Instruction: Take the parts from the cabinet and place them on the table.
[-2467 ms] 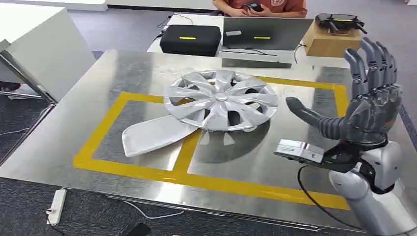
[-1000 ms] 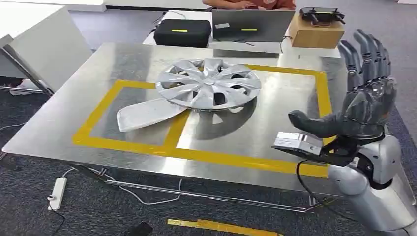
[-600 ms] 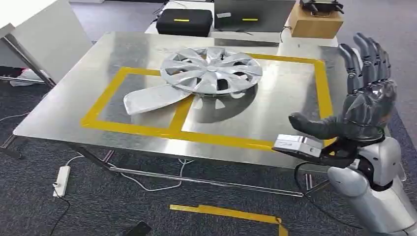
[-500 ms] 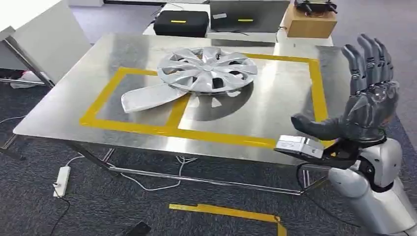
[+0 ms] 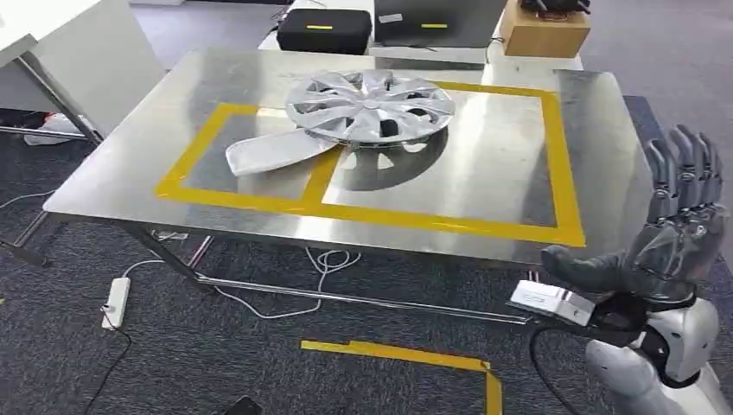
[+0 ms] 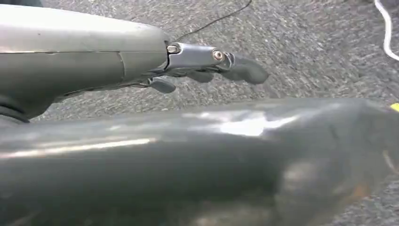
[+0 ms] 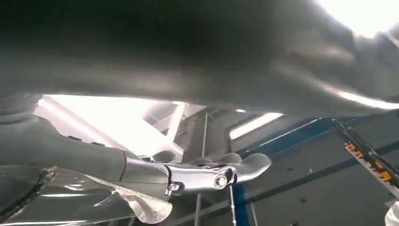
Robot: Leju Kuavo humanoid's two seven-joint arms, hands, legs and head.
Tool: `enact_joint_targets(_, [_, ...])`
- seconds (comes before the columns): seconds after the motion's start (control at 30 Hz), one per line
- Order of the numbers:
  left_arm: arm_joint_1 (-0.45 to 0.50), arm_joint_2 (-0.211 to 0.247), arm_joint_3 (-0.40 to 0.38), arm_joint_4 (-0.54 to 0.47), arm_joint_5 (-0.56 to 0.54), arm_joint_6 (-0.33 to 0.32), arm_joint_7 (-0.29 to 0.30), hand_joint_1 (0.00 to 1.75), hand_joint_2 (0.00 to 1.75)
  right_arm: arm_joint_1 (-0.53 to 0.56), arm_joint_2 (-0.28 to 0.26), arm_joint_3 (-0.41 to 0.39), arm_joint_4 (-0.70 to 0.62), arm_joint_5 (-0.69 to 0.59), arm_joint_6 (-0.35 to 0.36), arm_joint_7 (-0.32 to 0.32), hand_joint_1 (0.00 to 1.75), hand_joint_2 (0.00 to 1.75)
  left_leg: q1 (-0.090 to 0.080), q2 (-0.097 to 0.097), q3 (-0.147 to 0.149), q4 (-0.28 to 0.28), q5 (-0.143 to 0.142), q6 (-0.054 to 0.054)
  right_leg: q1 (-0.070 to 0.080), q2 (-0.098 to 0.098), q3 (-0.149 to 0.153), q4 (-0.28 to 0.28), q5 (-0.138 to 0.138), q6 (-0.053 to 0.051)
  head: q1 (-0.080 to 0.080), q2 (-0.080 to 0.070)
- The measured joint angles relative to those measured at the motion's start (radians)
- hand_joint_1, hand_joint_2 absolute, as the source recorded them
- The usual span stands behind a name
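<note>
Parts on table, robot backing off

Hubcap (image 5: 372, 104) and a flat silver panel (image 5: 275, 151) lay together inside the yellow tape outline (image 5: 449, 218) on the table (image 5: 605, 147), well ahead and left of the right hand (image 5: 676, 242), which was raised, spread and empty. The left hand (image 6: 207, 70) hung over carpet, its fingers loosely apart, holding nothing. Placing looked done for these; any remaining cabinet parts couldn't be judged. Compared with earlier, the table sat farther off, since the camera had retreated.
</note>
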Motion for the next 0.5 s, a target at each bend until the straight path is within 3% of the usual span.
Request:
enact_joint_targets(0.03, [0.002, 0.002, 0.0, 0.0, 0.002, 0.0, 0.0, 0.0, 0.0, 0.031, 0.0, -0.01, -0.01, 0.0, -0.008, -0.003, 0.0, 0.0, 0.006, 0.004, -0.003, -0.018, 0.015, 0.018, 0.0, 0.001, -0.006, 0.001, -0.009, 0.006, 0.001, 0.0])
enact_joint_targets(0.07, [0.002, 0.002, 0.0, 0.0, 0.004, 0.0, -0.002, 0.0, 0.0, 0.058, 0.0, -0.021, -0.017, 0.0, -0.021, -0.008, 0.0, 0.0, 0.005, 0.008, -0.011, -0.019, 0.025, 0.026, -0.002, 0.004, -0.02, 0.017, -0.044, 0.007, 0.003, 0.0])
enact_joint_targets(0.13, [0.002, 0.003, 0.001, 0.0, 0.006, -0.003, -0.003, 0.0, 0.0, 0.111, 0.0, -0.047, -0.032, -0.022, -0.043, -0.019, 0.0, 0.0, 0.0, 0.008, -0.033, -0.016, 0.039, 0.039, 0.0, 0.007, -0.062, 0.149, -0.152, 0.006, 0.006, 0.0])
enact_joint_targets(0.17, [0.002, 0.002, 0.001, 0.0, 0.007, -0.003, -0.003, 0.0, 0.0, 0.144, 0.002, -0.06, -0.039, -0.036, -0.052, -0.027, 0.0, 0.0, -0.003, 0.008, -0.044, -0.015, 0.047, 0.041, 0.0, 0.007, -0.083, 0.226, -0.195, 0.008, 0.004, 0.0])
enact_joint_targets(0.2, [0.003, 0.002, 0.001, 0.0, 0.008, -0.003, -0.004, 0.0, 0.0, 0.178, 0.005, -0.074, -0.044, -0.055, -0.059, -0.035, 0.0, 0.0, -0.007, 0.009, -0.056, -0.015, 0.056, 0.043, 0.0, 0.008, -0.094, 0.287, -0.217, 0.008, 0.006, 0.0])
enact_joint_targets(0.23, [0.004, 0.001, 0.001, 0.0, 0.01, -0.003, -0.004, 0.0, 0.0, 0.21, 0.011, -0.092, -0.049, -0.084, -0.061, -0.047, 0.0, 0.0, -0.01, 0.009, -0.069, -0.013, 0.064, 0.043, 0.001, 0.008, -0.088, 0.307, -0.205, 0.008, 0.003, 0.0])
enact_joint_targets(0.27, [0.004, 0.001, 0.001, 0.0, 0.01, -0.002, -0.004, 0.0, 0.0, 0.242, 0.02, -0.11, -0.053, -0.116, -0.062, -0.059, 0.0, 0.0, -0.012, 0.01, -0.082, -0.011, 0.072, 0.042, 0.001, 0.007, -0.061, 0.284, -0.172, 0.006, 0.005, 0.0])
enact_joint_targets(0.33, [0.004, 0.001, 0.001, 0.0, 0.01, -0.002, -0.003, 0.0, 0.0, 0.298, 0.04, -0.149, -0.062, -0.163, -0.061, -0.077, 0.0, 0.0, -0.013, 0.009, -0.105, -0.005, 0.087, 0.037, 0.001, 0.007, 0.043, 0.145, -0.103, 0.002, 0.005, 0.0])
enact_joint_targets(0.37, [0.004, 0.0, 0.001, 0.0, 0.013, -0.002, -0.003, 0.0, 0.0, 0.319, 0.051, -0.173, -0.064, -0.178, -0.06, -0.083, 0.0, 0.0, -0.013, 0.009, -0.112, 0.001, 0.093, 0.033, 0.002, 0.004, 0.108, 0.056, -0.103, -0.002, 0.004, 0.0])
enact_joint_targets(0.4, [0.005, -0.001, 0.001, 0.0, 0.014, -0.001, -0.004, 0.0, 0.0, 0.339, 0.063, -0.191, -0.067, -0.19, -0.059, -0.09, 0.0, 0.0, -0.018, 0.01, -0.121, 0.007, 0.098, 0.027, 0.008, 0.001, 0.159, -0.018, -0.124, -0.002, 0.006, 0.0])
enact_joint_targets(0.5, [0.007, -0.004, 0.001, 0.0, 0.024, 0.003, -0.005, 0.0, 0.0, 0.413, 0.105, -0.249, -0.067, -0.236, -0.033, -0.095, 0.0, 0.0, -0.012, 0.012, -0.127, 0.005, 0.122, 0.012, 0.014, 0.004, 0.143, -0.026, -0.126, -0.015, 0.003, 0.0])
